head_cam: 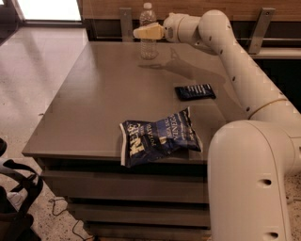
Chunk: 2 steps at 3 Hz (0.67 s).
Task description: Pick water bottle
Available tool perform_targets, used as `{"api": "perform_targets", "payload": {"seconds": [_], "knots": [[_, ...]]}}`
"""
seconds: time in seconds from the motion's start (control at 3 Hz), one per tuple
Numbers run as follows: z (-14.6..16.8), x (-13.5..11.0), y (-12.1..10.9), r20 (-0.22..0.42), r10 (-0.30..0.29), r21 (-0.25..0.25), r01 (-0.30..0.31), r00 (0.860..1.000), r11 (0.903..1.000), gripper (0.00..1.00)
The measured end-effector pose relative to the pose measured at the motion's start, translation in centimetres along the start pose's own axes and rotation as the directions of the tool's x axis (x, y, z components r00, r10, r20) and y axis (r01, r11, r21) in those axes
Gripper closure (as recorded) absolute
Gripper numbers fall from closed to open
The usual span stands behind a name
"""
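The water bottle [148,49] stands up straight at the far edge of the table [89,103]. My gripper [140,32] is right at its middle, reaching in from the right. It is open, not holding on. A blue chip bag [160,141] lies near the front edge. A small dark packet [195,92] lies between the bag and the bottle, off to the right.

Grey table [94,94] on glossy speckled floor [33,70]; possibly wood-panelled wall [103,4].

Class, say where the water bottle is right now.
In the camera view, the water bottle stands upright at the far edge of the table, with the hand at its mid-height.
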<state>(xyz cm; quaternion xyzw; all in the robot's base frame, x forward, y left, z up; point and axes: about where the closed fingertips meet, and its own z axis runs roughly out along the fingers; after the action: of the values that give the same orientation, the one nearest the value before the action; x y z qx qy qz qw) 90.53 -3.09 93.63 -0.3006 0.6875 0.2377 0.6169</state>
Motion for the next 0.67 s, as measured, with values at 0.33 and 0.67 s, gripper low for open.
{"api": "perform_targets", "payload": {"seconds": [0.33, 0.67], "knots": [[0.76, 0.34, -0.08, 0.001, 0.012, -0.002, -0.012, 1.0, 0.9999, 0.0], [1.57, 0.55, -0.18, 0.01, 0.022, -0.007, -0.022, 1.0, 0.9997, 0.0]]}}
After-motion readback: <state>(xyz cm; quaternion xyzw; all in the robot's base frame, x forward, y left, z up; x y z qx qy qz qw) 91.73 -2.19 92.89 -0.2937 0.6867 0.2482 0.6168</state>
